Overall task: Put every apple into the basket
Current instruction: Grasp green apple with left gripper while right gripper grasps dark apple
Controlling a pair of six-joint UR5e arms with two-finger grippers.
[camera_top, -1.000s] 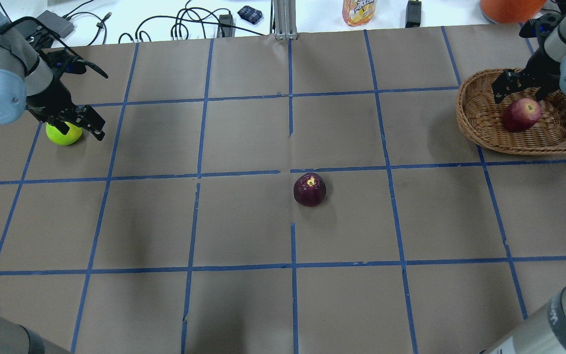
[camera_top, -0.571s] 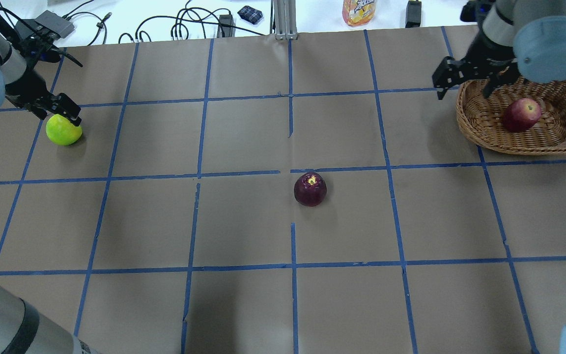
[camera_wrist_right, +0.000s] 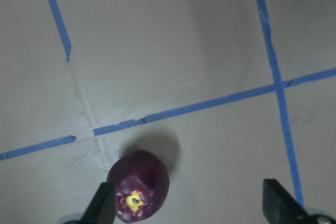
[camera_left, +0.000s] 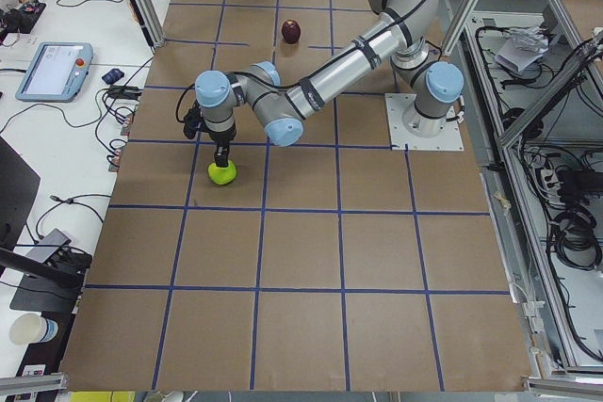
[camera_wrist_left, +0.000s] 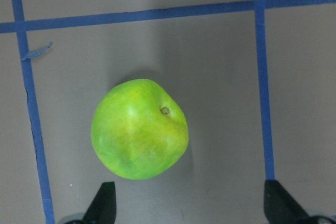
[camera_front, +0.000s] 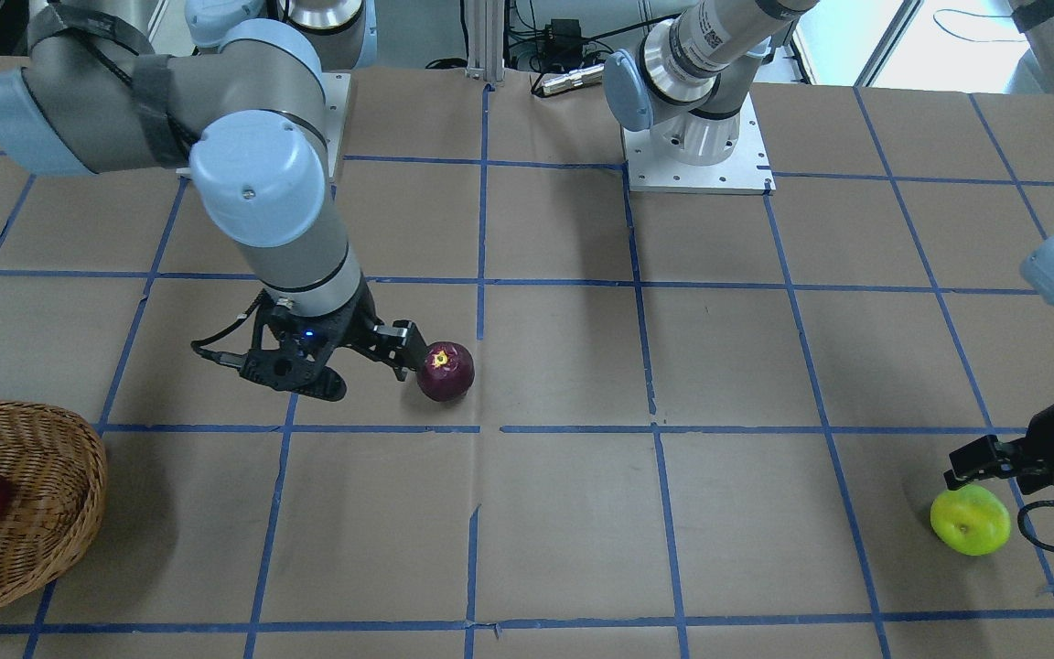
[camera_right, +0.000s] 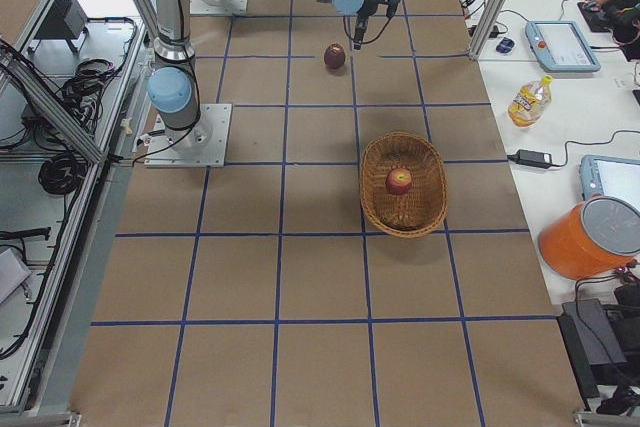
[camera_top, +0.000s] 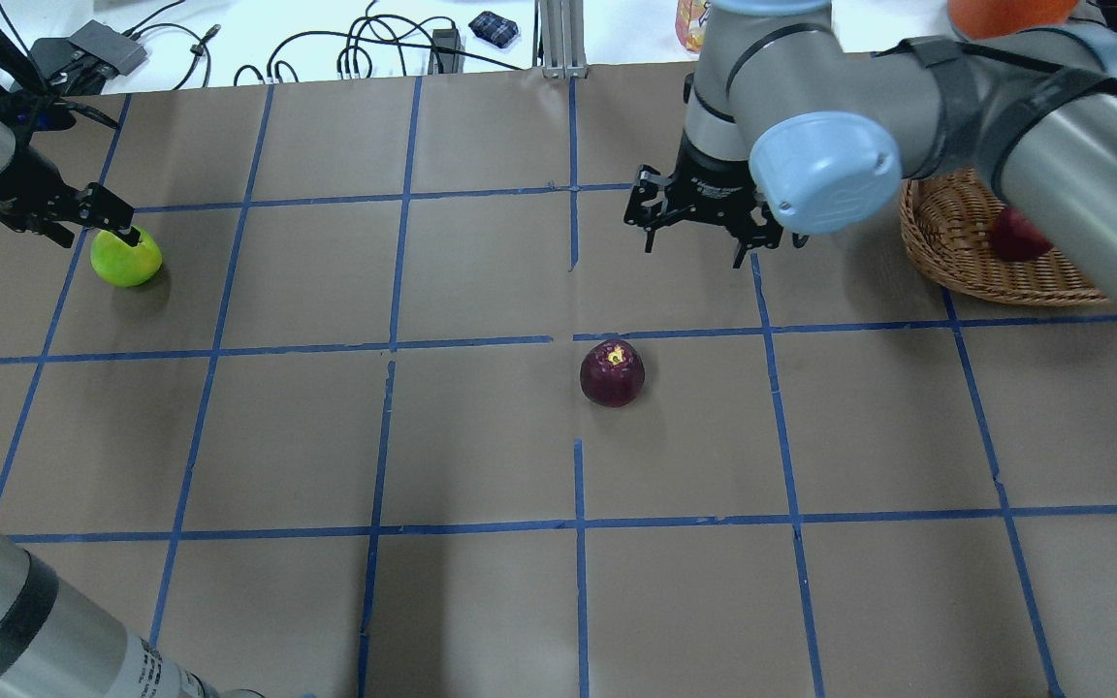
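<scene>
The yellow-green apple (camera_top: 126,257) lies on the table at the far left. My left gripper (camera_top: 88,228) is open and empty just behind and above it; the left wrist view shows the apple (camera_wrist_left: 139,128) ahead of the open fingertips (camera_wrist_left: 102,205). The maroon apple (camera_top: 612,372) lies mid-table. My right gripper (camera_top: 692,247) is open and empty, hovering behind and right of it; the right wrist view shows the apple (camera_wrist_right: 139,192) by the left fingertip. The red apple (camera_right: 399,181) lies in the wicker basket (camera_top: 956,257) at the far right.
Brown paper with a blue tape grid covers the table. Behind the back edge lie cables, a juice bottle (camera_top: 709,19) and an orange bucket (camera_top: 1005,15). My right arm's elbow (camera_top: 825,170) is up near its base. Arm bases (camera_front: 696,146) stand on the robot's side.
My right gripper has moved from the basket leftward toward the table's middle, leaving the red apple in the basket. My left gripper has moved closer to the green apple.
</scene>
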